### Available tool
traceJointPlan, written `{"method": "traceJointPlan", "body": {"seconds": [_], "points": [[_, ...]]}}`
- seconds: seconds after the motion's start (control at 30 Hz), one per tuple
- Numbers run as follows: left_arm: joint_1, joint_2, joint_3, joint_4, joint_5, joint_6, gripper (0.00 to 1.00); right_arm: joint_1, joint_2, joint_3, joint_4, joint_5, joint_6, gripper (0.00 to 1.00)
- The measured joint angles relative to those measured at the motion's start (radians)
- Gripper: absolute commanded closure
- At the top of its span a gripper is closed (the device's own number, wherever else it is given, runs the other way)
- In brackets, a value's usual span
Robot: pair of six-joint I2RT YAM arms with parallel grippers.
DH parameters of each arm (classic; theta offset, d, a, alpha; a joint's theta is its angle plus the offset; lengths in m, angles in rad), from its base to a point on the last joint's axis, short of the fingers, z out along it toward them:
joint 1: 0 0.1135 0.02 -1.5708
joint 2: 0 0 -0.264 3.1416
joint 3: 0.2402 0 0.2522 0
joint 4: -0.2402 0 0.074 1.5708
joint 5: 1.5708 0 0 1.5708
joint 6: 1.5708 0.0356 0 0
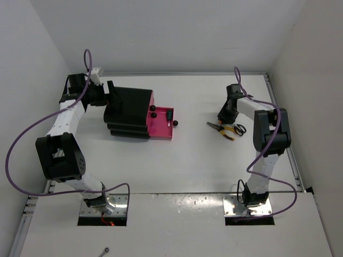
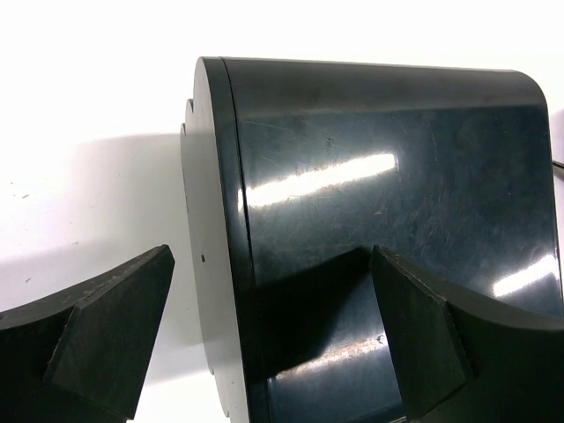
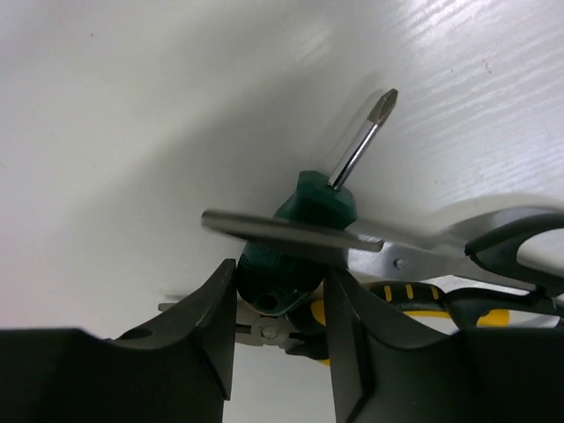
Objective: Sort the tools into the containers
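Your right gripper (image 3: 278,282) pinches the screwdriver (image 3: 308,207) to pull it from under the scissors (image 3: 441,251); your left gripper (image 2: 271,257), jaws spread, seems to steady the cabinet (image 2: 388,159).

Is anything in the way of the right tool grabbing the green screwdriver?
Nothing blocks the handle: the right tool has a finger on each side of the green screwdriver. But the scissors lie with a blade across it, just past the fingertips, and the yellow pliers sit close by, so lifting may drag them.
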Motion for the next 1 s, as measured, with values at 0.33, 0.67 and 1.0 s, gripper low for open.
{"method": "traceJointPlan", "body": {"seconds": [0.33,0.67,1.0], "points": [[0.0,0.0,-0.003,0.008,0.002,-0.001,0.0,0.0,0.024,0.034,0.012,-0.011,-0.046,1.0],[0.0,0.0,-0.004,0.01,0.002,-0.004,0.0,0.111,-0.164,-0.108,0.038,-0.212,-0.242,1.0],[0.0,0.0,-0.005,0.011,0.003,-0.004,0.0,0.253,-0.267,-0.141,0.088,-0.565,-0.595,1.0]]}}
